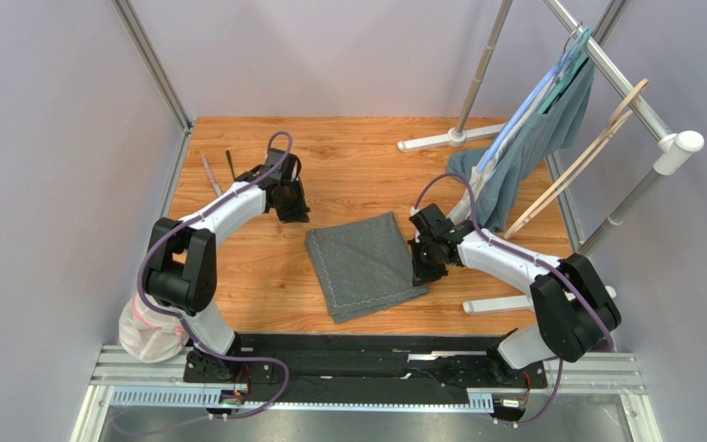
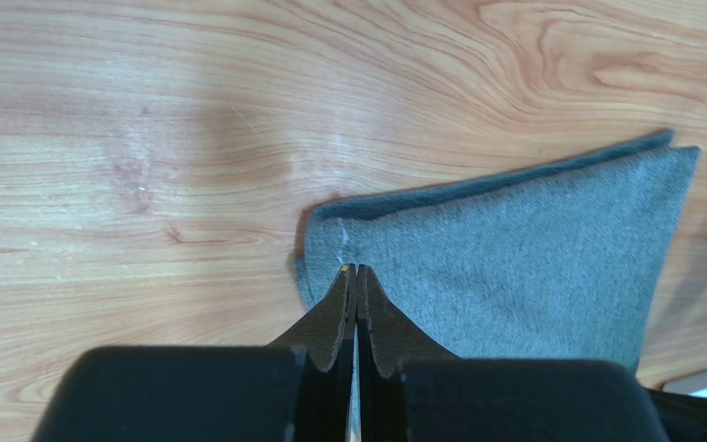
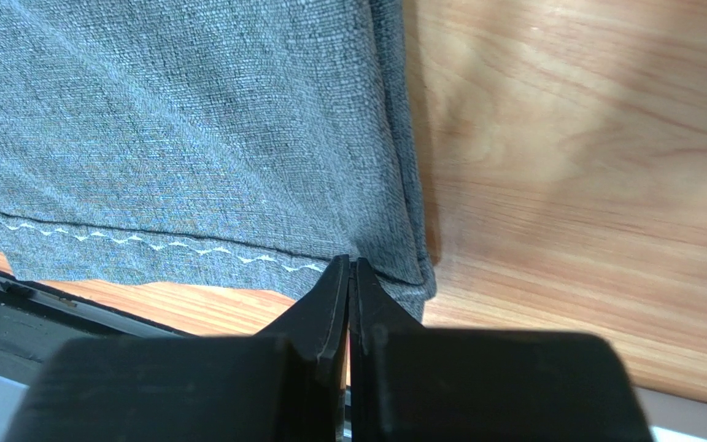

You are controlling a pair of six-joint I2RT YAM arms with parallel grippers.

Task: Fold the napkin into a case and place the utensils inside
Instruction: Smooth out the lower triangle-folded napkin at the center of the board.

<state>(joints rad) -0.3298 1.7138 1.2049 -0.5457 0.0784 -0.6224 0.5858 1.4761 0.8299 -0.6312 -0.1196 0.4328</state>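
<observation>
Left claw and right claw are both pinched shut, empty, at opposite corners of the folded napkin.

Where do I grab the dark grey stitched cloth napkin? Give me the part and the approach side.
Best take the dark grey stitched cloth napkin by its corners, not its middle: it lies flat and doubled on the wooden table, so only edges offer a lip. Bring the left gripper from the left onto the far-left corner, the right gripper from the right onto the near-right corner.
</observation>
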